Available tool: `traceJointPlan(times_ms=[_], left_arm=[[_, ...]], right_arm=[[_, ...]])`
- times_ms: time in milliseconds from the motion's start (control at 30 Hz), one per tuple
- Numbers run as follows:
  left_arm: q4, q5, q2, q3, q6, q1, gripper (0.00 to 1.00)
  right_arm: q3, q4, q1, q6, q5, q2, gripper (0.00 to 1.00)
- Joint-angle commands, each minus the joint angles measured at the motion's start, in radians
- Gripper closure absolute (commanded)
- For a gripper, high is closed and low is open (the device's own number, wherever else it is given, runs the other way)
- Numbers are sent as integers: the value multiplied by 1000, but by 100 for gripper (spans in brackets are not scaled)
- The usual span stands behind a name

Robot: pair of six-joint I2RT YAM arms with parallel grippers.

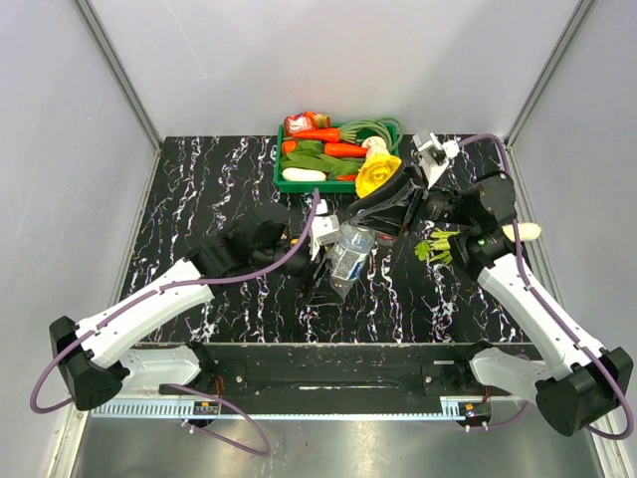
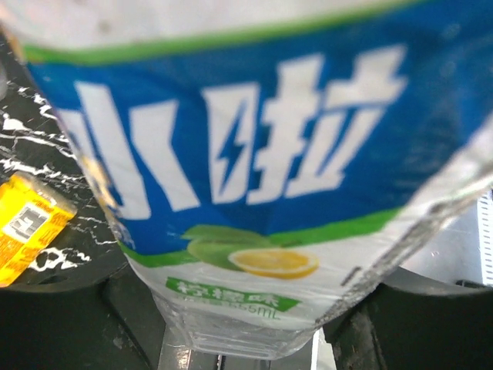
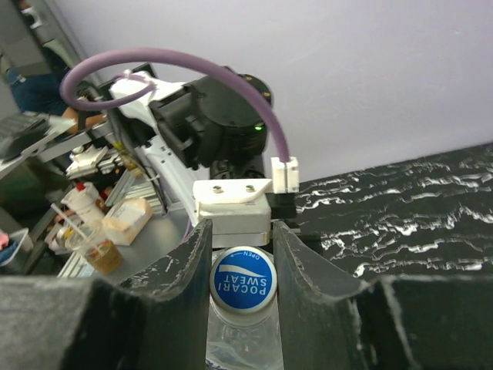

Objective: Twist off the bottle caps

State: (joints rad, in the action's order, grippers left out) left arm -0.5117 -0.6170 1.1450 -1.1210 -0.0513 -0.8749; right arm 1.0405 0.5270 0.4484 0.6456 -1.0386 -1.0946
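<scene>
Two tools meet over the middle of a black marbled desk [image 1: 209, 199], the left tool [image 1: 326, 261] and the right tool [image 1: 376, 221] sharing one blue-labelled bottle [image 1: 348, 261] between them. Seen from above, the bottle points its base toward the near edge. Its neck is buried under the right tool, so the cap is hidden in that view.

The right wrist camera supplies it. A blue cap [image 3: 243, 282], printed with white lettering and facing the lens, sits squarely between the right tool's two dark fingers [image 3: 192, 270]. They press in from either side, closed on the cap. Just beyond it rises the left arm [image 3: 208, 123], its purple cable looping overhead.

The left wrist camera shows what neither of the others does: the bottle's label at close range. It is blue with white characters, a green band and a lemon slice, and it fills almost the whole picture. The left tool is part-way open and clamped on the bottle's clear body, its dark fingers [image 2: 69, 324] on each side below the label. At the left edge of that view a yellow-labelled object [image 2: 27, 227] lies on the desk; what it is cannot be told.

From above, a green tray [image 1: 282, 184] of vegetables sits at the desk's far edge, near the right tool. A leafy green sprig [image 1: 435, 247] lies beside the right arm [image 1: 528, 289].
</scene>
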Motion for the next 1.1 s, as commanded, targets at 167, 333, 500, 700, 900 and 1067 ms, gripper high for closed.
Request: traceJointPlan(times_ms=[167, 333, 500, 700, 900, 1067], left_arm=[[50, -184, -5, -6, 14, 8, 32], [38, -217, 2, -3, 28, 10, 34], [36, -225, 1, 1, 33, 8, 34], [38, -176, -4, -2, 24, 10, 35], [26, -76, -13, -2, 22, 11, 34], [-4, -7, -5, -8, 22, 14, 34]], right_arm=[[-2, 375, -5, 89, -167, 27, 100], [-2, 448, -7, 109, -185, 21, 100], [-5, 505, -5, 141, -196, 9, 100], [-16, 473, -5, 147, -144, 1, 80], [-4, 377, -5, 106, -78, 12, 12], [27, 173, -5, -21, 15, 48, 0]])
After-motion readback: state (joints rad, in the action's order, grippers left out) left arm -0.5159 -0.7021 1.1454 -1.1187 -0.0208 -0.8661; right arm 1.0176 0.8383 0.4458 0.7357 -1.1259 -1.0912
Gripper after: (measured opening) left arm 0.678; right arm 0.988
